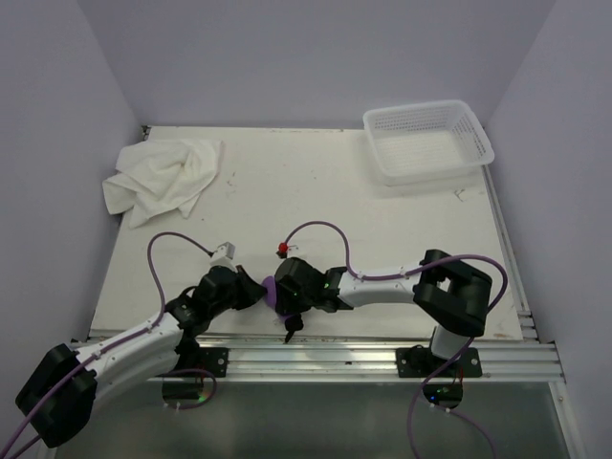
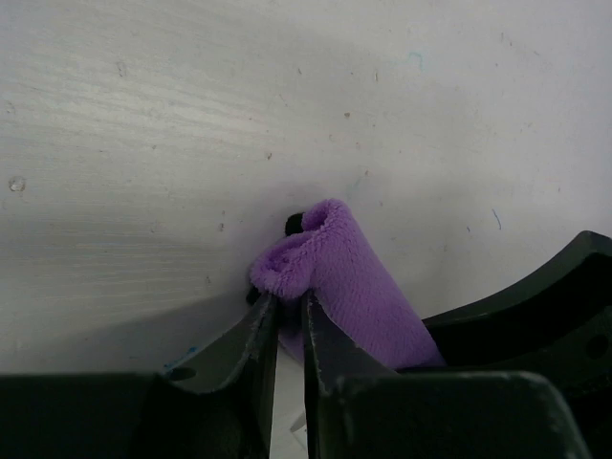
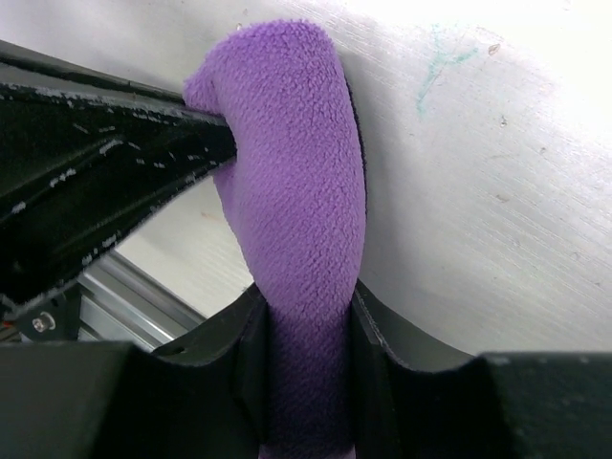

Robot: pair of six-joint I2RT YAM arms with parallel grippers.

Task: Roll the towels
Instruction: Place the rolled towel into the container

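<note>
White table (image 1: 402, 229) between lilac walls (image 1: 57, 96)

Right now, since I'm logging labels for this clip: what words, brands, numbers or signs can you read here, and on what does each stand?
No readable text in any view.
On the table: only a faint teal pen scribble, which forms no legible letters.
On the purple towel, the white towel and the basket: no print or label visible.

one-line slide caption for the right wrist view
Right gripper clamped around the purple towel, left gripper pinching its far end over the table
</note>
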